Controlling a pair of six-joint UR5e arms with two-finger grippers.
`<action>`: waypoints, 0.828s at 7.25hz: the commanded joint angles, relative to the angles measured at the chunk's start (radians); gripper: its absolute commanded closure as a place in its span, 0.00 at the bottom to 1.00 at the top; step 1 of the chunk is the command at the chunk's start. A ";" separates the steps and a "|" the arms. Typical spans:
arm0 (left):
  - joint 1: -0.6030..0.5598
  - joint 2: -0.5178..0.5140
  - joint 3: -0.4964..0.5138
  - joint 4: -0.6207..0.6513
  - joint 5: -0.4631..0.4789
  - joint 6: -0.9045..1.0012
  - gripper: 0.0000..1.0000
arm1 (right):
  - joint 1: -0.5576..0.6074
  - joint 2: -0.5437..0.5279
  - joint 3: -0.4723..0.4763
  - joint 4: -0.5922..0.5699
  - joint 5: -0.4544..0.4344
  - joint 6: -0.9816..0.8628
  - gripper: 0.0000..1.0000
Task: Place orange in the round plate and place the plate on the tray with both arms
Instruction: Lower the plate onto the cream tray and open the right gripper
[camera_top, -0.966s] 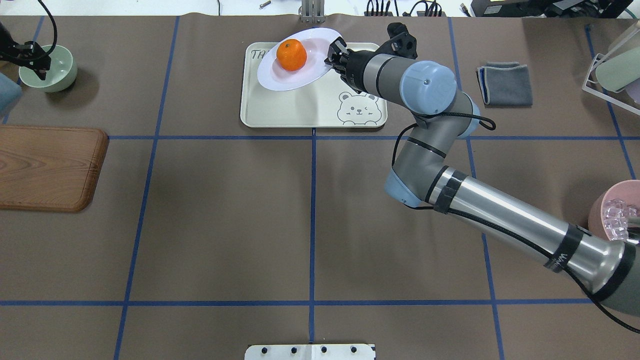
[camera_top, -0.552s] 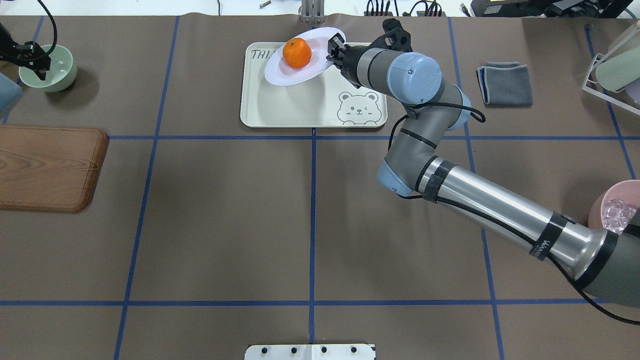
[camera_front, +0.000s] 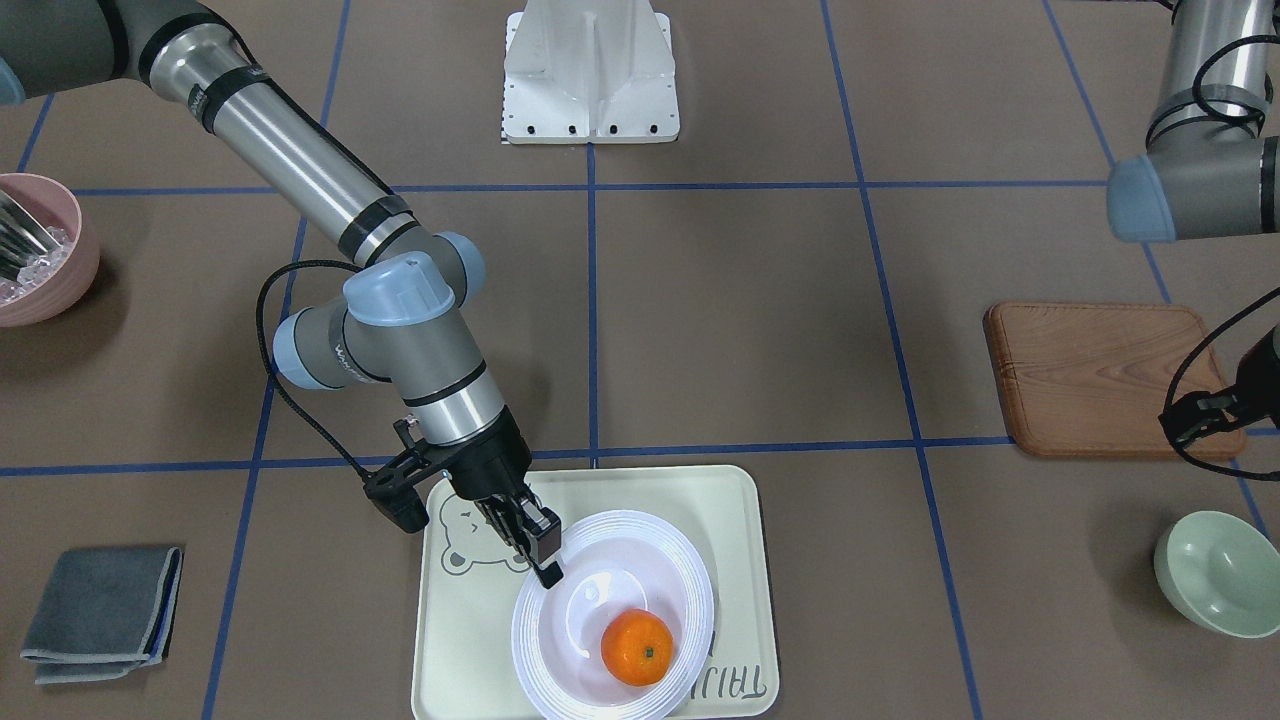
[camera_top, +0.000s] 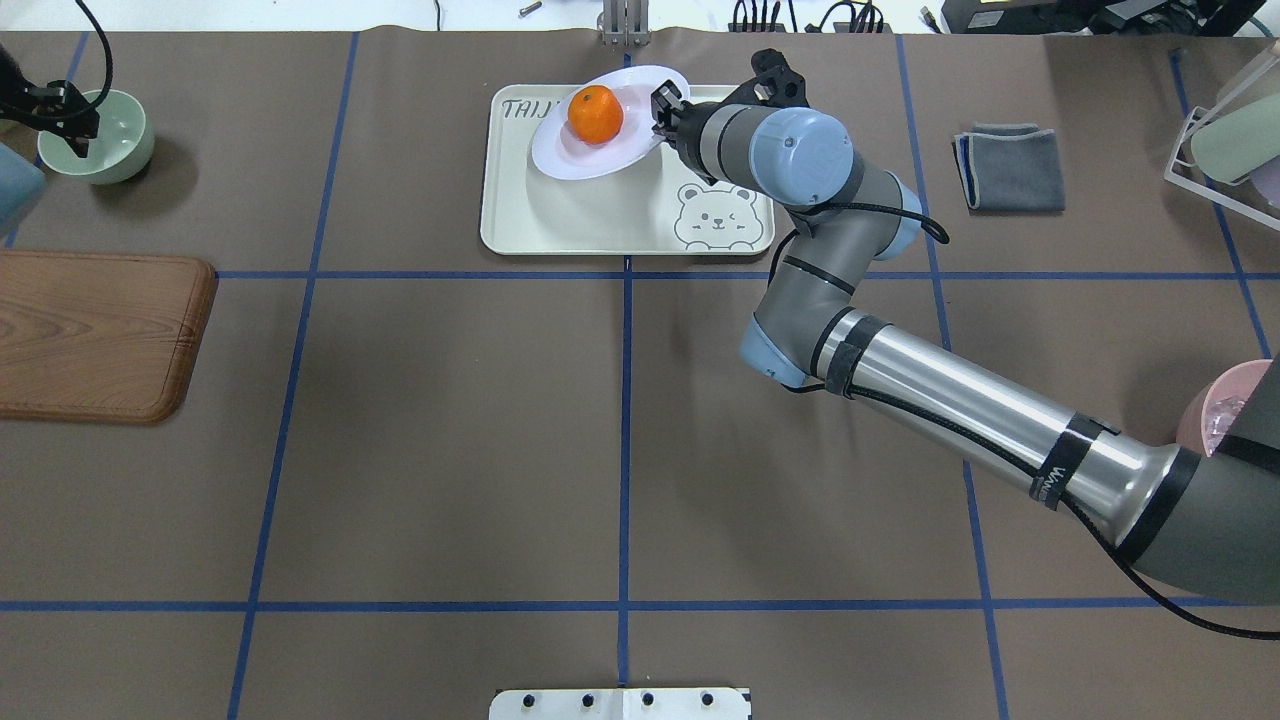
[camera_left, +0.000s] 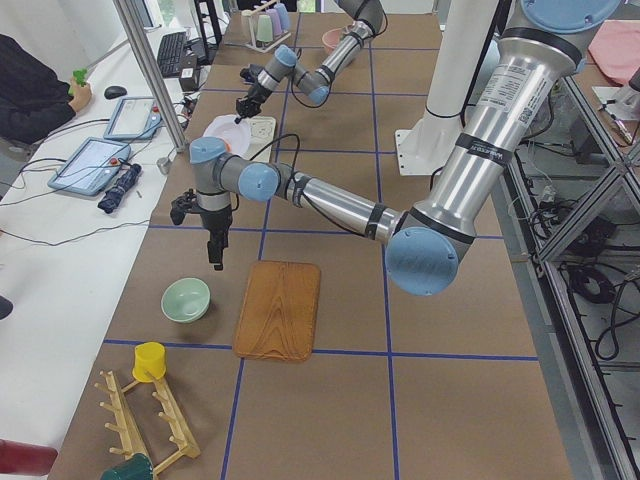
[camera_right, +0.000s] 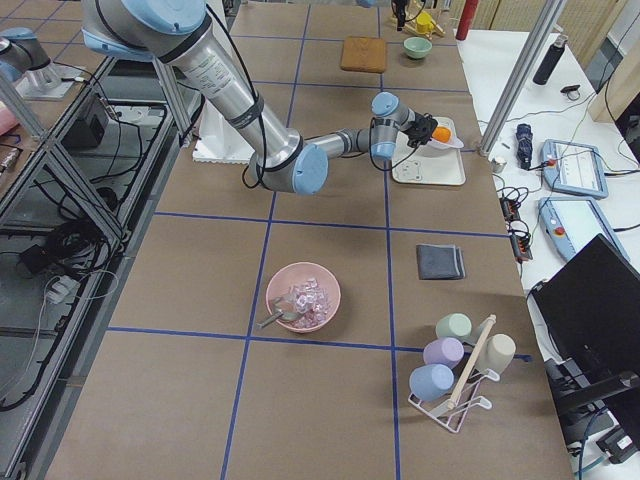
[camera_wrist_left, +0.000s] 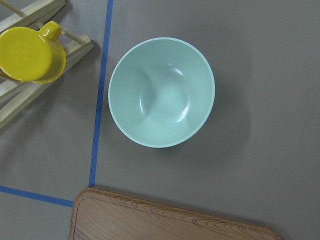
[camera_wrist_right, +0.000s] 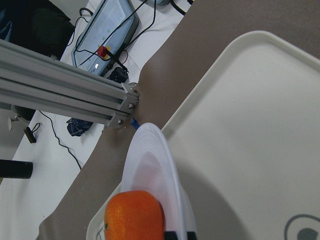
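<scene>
The orange (camera_front: 637, 647) (camera_top: 595, 113) (camera_wrist_right: 134, 215) lies inside the white round plate (camera_front: 690, 590) (camera_top: 560, 160) (camera_wrist_right: 165, 170). My right gripper (camera_front: 545, 560) (camera_top: 662, 112) is shut on the plate's ridged rim and holds it tilted, low over the far part of the cream tray (camera_front: 740, 530) (camera_top: 560, 220) (camera_wrist_right: 250, 125). The plate's far edge overhangs the tray's far rim. My left gripper (camera_top: 75, 125) (camera_left: 215, 250) hangs far to the left, above a pale-green bowl (camera_top: 110, 140) (camera_wrist_left: 161, 92). Its fingers are too small and dark to tell whether they are open or shut.
A wooden board (camera_top: 95, 335) lies at the left edge and a folded grey cloth (camera_top: 1010, 167) right of the tray. A pink bowl of ice (camera_right: 303, 297) and a cup rack (camera_right: 460, 370) stand at the right end. A yellow cup (camera_wrist_left: 30, 55) sits on a wooden rack.
My right arm has carried the plate with the orange toward the table's far side and lower over the tray. The left arm has not moved.
</scene>
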 joint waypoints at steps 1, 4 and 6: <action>0.000 -0.002 0.000 0.000 0.001 0.000 0.02 | -0.005 -0.064 0.059 -0.001 0.010 -0.039 0.00; 0.000 -0.002 -0.001 0.000 0.001 0.001 0.02 | 0.006 -0.185 0.254 -0.049 0.123 -0.134 0.00; -0.002 -0.002 -0.001 0.000 0.015 0.003 0.02 | 0.056 -0.190 0.364 -0.285 0.235 -0.281 0.00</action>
